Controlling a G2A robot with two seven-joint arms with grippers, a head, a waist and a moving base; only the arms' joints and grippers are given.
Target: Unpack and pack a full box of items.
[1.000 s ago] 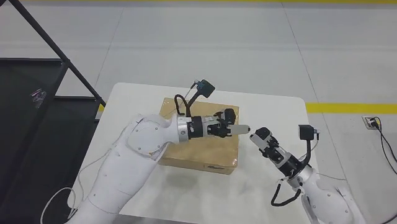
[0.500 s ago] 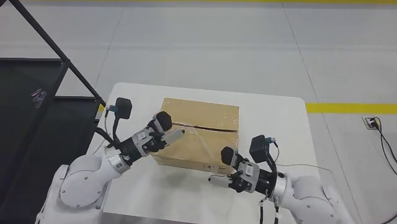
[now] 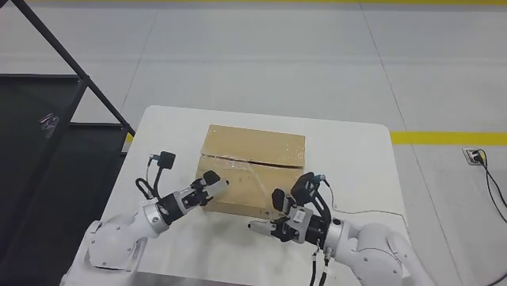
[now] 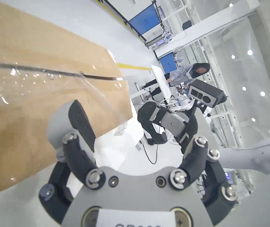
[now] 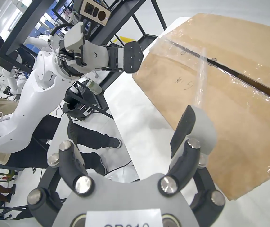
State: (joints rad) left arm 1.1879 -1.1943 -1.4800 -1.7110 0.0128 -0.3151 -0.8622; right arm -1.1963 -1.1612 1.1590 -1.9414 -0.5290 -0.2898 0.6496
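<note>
You have the cardboard box (image 3: 253, 167) sitting in the middle of the white table (image 3: 348, 151), flaps down, with clear tape (image 3: 238, 162) across its top seam. Your left gripper (image 3: 214, 181) is at the box's near left corner, fingers spread apart. Your right gripper (image 3: 269, 213) is just off the box's near edge, right of centre, with its fingers also apart.

I count one cardboard box (image 3: 252, 171) and one white bench (image 3: 348, 151) carrying it. From my seat I have two grippers to tally, one left gripper (image 3: 215, 181) and one right gripper (image 3: 268, 212). Beside the bench there is one black rack (image 3: 47, 127).
</note>
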